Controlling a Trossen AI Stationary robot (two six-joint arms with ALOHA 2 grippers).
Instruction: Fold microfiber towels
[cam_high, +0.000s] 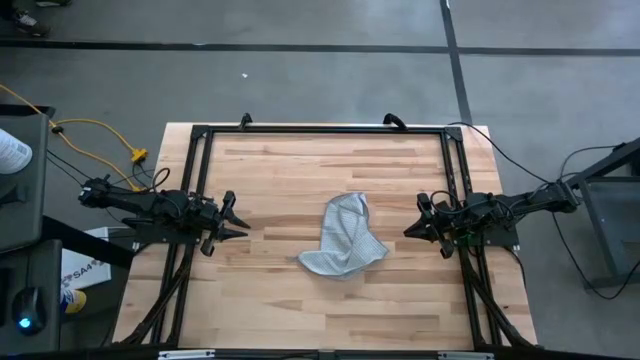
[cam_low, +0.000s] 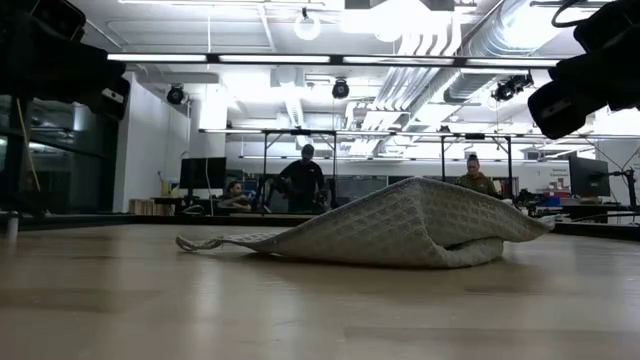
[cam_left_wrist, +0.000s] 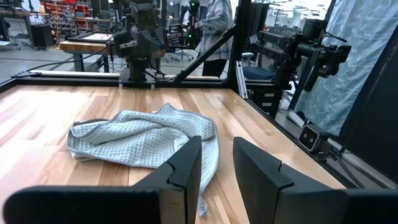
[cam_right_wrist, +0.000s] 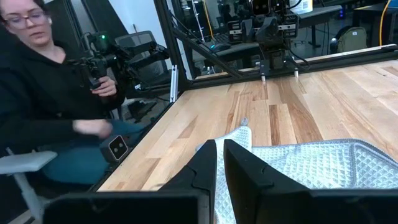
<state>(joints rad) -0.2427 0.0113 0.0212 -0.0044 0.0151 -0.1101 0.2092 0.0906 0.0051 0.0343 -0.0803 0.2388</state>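
A grey-blue microfiber towel (cam_high: 345, 240) lies crumpled near the middle of the wooden worktop (cam_high: 280, 170), one part humped over itself, so no fold is yet made. The left tool (cam_high: 237, 218) waits at the left edge, fingers parted and grasping nothing. The right tool (cam_high: 411, 229) hovers just beside the towel's right edge, fingers nearly together yet empty, waiting still well above the table.

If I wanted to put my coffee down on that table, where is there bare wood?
Most of it is bare. The crumpled towel takes only the middle. Free wood lies between the towel and the left gripper, and across the far strip along the black frame. It is tightest between the towel and the right gripper.
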